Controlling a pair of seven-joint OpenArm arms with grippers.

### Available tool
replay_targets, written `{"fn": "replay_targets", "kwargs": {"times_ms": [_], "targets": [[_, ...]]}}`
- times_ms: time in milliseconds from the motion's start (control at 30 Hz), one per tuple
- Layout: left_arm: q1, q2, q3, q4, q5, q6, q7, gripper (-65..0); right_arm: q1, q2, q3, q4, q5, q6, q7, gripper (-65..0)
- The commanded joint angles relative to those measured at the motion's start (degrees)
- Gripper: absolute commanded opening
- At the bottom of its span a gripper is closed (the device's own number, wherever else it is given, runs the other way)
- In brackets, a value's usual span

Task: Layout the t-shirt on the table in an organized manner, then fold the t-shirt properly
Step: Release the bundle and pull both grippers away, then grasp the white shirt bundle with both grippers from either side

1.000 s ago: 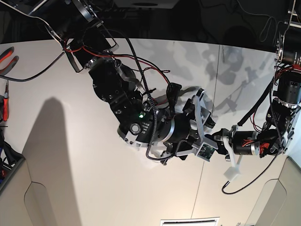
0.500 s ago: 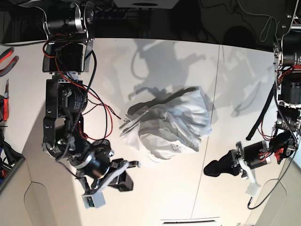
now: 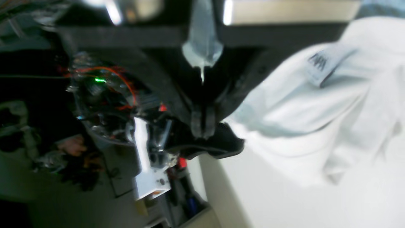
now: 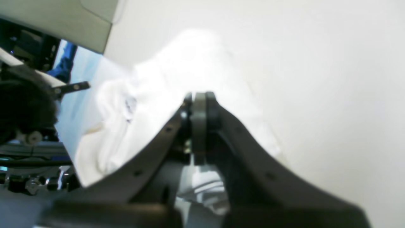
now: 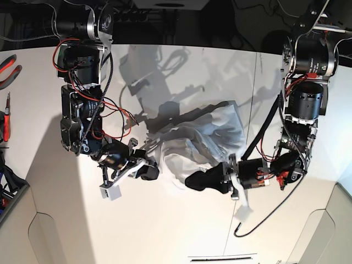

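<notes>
table (image 5: 181, 220): I see the wide cream top filling the base view, with a thin dark seam running down its right half.
t-shirt (image 5: 206, 140): It lies bunched and wrinkled near the middle of the table, between my two arms. In the left wrist view a small sewn label (image 3: 319, 65) shows on one fold, its lettering too blurred for me to read.
right arm (image 5: 82, 115): On the left of the base view it reaches down from the far edge, wrist bent toward the shirt's left side.
left arm (image 5: 300, 110): On the right of the base view it hangs down and bends back toward the shirt's lower edge.
right gripper (image 4: 199, 106): My right wrist view shows the tips pressed together just at the bright cloth; I cannot tell whether any fabric is pinched.
left gripper (image 3: 203, 122): Its tips are pressed together with nothing between them, just beside the shirt's edge.
</notes>
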Motion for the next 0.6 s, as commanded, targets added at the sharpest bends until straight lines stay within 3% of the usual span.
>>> {"fn": "replay_targets", "kwargs": {"times_ms": [0, 367, 500, 567], "targets": [[-0.8, -0.1, -0.3, 0.7, 0.8, -0.3, -1.6, -65.0, 1.6, 0.0, 0.0, 0.7, 0.4, 0.7, 1.4, -65.0], [7.5, -2.3, -0.3, 0.7, 27.0, 3.5, -14.4, -65.0, 1.5, 0.0, 0.0, 0.7, -5.4, -0.9, 2.3, -65.0], [8.5, -3.7, -0.3, 0.7, 31.5, 6.3, -19.4, -65.0, 1.5, 0.0, -0.1, 0.7, -5.0, -0.9, 2.3, -65.0], [8.4, -3.8, -0.3, 0.7, 32.4, 6.5, -19.8, -65.0, 1.5, 0.0, -0.1, 0.7, -1.9, -0.7, 1.7, -65.0]]}}
